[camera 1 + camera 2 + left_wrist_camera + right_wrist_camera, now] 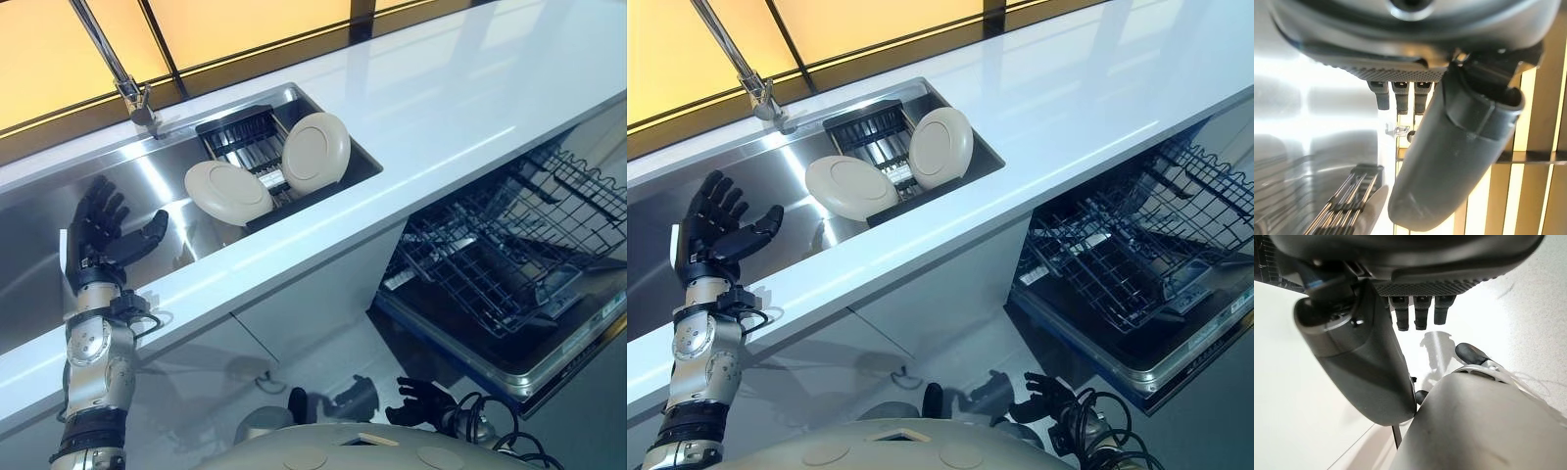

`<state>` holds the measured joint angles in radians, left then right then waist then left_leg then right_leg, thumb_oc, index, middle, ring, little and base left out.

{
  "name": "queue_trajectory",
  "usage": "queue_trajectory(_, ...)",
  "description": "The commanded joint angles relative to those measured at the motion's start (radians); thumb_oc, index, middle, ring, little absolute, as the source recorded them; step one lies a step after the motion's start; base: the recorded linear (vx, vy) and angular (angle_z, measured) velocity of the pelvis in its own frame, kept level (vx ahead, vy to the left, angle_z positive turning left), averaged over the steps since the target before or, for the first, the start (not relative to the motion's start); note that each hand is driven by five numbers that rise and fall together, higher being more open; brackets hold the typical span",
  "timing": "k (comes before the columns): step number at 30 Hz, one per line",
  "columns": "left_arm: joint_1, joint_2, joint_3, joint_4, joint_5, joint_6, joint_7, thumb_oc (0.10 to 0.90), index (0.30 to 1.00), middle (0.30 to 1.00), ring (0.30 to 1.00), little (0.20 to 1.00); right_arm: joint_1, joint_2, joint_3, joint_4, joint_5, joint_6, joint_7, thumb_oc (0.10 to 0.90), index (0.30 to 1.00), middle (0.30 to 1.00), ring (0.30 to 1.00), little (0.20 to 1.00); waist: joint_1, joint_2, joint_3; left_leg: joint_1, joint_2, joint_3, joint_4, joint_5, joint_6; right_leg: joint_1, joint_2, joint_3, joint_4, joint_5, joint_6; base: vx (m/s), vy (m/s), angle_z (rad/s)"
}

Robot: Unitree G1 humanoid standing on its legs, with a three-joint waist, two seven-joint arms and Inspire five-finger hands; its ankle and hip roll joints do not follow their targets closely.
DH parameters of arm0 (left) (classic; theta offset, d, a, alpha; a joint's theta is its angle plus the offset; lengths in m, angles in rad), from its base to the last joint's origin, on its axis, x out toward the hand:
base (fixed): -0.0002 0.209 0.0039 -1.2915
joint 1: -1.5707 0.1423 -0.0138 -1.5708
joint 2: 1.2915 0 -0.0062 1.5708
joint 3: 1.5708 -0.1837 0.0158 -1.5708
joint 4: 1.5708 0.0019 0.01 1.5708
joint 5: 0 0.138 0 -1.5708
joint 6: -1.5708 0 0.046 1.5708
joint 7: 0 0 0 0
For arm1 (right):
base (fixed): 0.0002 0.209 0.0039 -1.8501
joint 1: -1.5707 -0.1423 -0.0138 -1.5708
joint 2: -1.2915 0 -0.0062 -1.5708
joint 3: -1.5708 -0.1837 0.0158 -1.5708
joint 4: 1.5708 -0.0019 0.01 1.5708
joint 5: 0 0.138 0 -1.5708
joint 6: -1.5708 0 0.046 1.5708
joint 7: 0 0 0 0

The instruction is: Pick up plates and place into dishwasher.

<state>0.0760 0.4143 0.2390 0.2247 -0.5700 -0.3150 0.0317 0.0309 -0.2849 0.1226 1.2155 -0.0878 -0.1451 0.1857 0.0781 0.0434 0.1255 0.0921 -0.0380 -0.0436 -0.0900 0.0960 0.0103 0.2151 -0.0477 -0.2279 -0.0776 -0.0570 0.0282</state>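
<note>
Two cream plates lean in a black dish rack [245, 137] inside the steel sink [59, 215]: one plate [228, 192] at the rack's left front, the other plate [315, 151] tilted at its right. My left hand [101, 233] is raised over the sink's left part, open with fingers spread, a short way left of the nearer plate and touching nothing. My right hand [423, 401] hangs low near the floor in front of the dishwasher, fingers relaxed and empty. The open dishwasher [509, 264] shows its pulled-out wire rack at the right.
A white counter [470, 108] runs around the sink and above the dishwasher. A tall faucet [122, 73] stands behind the sink. The lowered dishwasher door [549, 362] juts out at the lower right. White cabinet fronts [313, 294] lie below the counter.
</note>
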Motion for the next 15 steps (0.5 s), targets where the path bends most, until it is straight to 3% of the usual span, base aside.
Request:
queue_trajectory(1,-0.041,-0.009,-0.018,0.006,-0.022,-0.045,-0.007,0.8,0.9,0.9,0.9,0.9,-0.038,-0.021,-0.007,0.013,-0.026,-0.019,0.025,0.8,0.9,0.9,0.9,0.9,0.006,0.008,0.009,0.032,-0.063,0.026,0.014,-0.147,0.015,-0.113,0.031,0.0,0.18,-0.09,0.034,0.0,-0.004,0.05)
queue_trajectory(15,-0.042,-0.038,-0.04,-0.011,-0.121,0.013,-0.118,0.8,0.9,0.9,0.9,0.9,-0.031,-0.037,-0.024,0.019,-0.031,-0.027,0.02,0.8,0.9,0.9,0.9,0.9,0.007,0.02,0.017,0.03,-0.067,0.014,0.021,-0.144,0.008,-0.11,0.025,-0.011,0.181,-0.093,0.029,0.0,-0.001,0.01)
